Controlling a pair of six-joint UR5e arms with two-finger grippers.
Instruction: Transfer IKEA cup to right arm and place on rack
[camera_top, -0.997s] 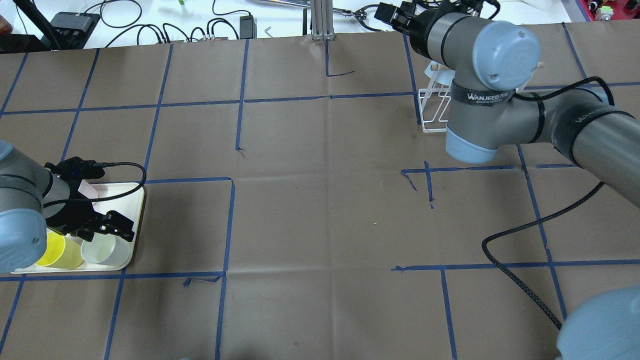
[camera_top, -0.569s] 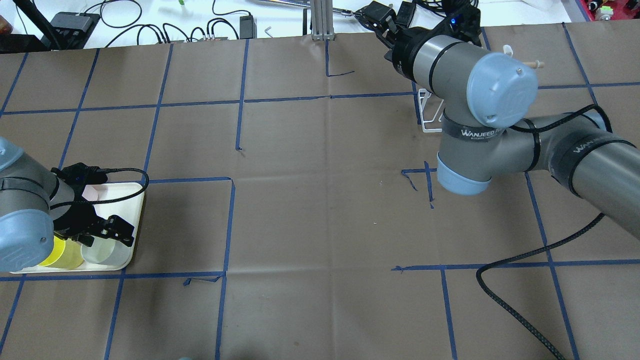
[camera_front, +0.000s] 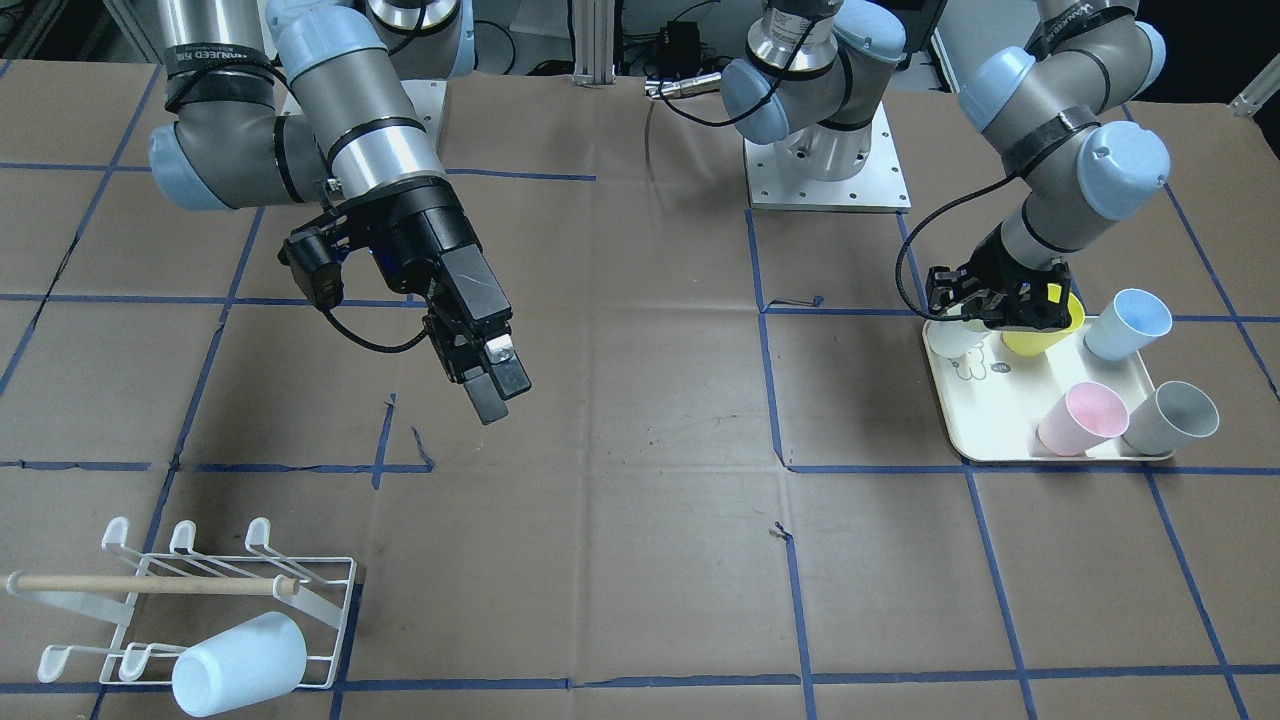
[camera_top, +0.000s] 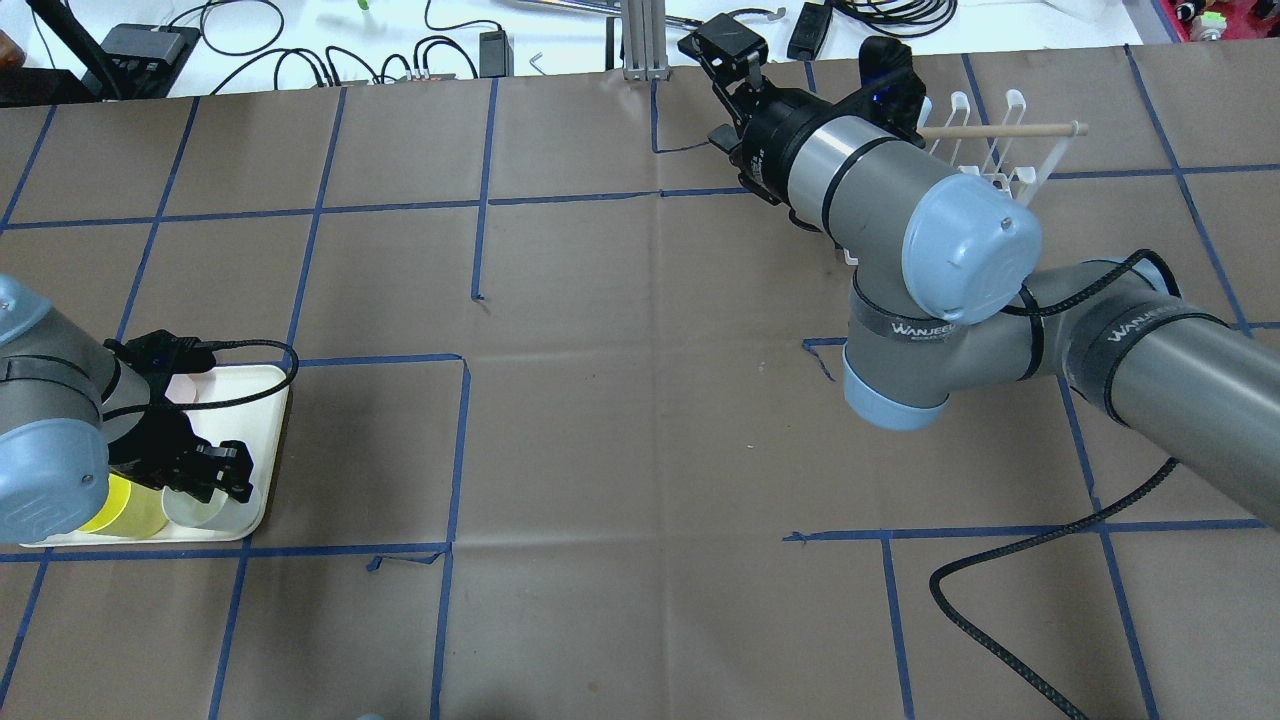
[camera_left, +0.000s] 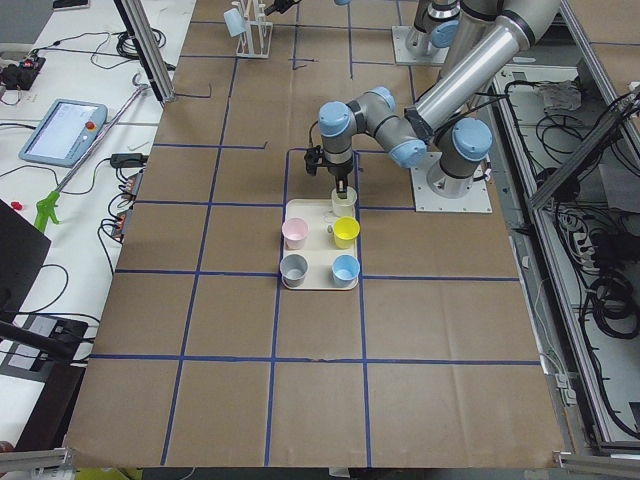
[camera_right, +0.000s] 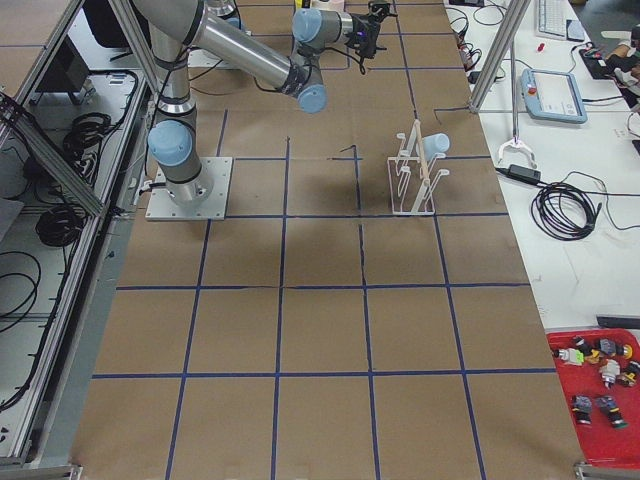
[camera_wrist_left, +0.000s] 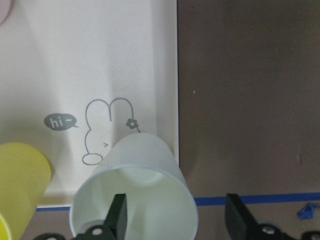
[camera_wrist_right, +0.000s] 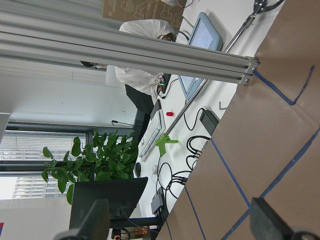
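Note:
A white translucent cup (camera_wrist_left: 135, 195) stands on the cream tray (camera_wrist_left: 100, 60) at its corner, next to a yellow cup (camera_wrist_left: 20, 180). My left gripper (camera_wrist_left: 177, 220) is open and low over the white cup, one finger inside it and one outside its wall. In the front view the left gripper (camera_front: 1000, 300) covers most of that cup (camera_front: 952, 338). My right gripper (camera_front: 503, 395) is open and empty, in the air over the table's middle, well away from the white wire rack (camera_front: 200, 590). The rack holds one pale blue cup (camera_front: 240, 660).
The tray (camera_front: 975, 440) also carries a yellow cup (camera_front: 1040, 335), a blue cup (camera_front: 1125, 322), a pink cup (camera_front: 1080, 418) and a grey cup (camera_front: 1170, 418). The rack's wooden dowel (camera_top: 1000, 130) shows beside the right arm. Brown paper with blue tape lines covers the table.
The right arm has swung away from the rack toward the table's middle, uncovering the rack. The left gripper has sunk a little lower onto the white cup.

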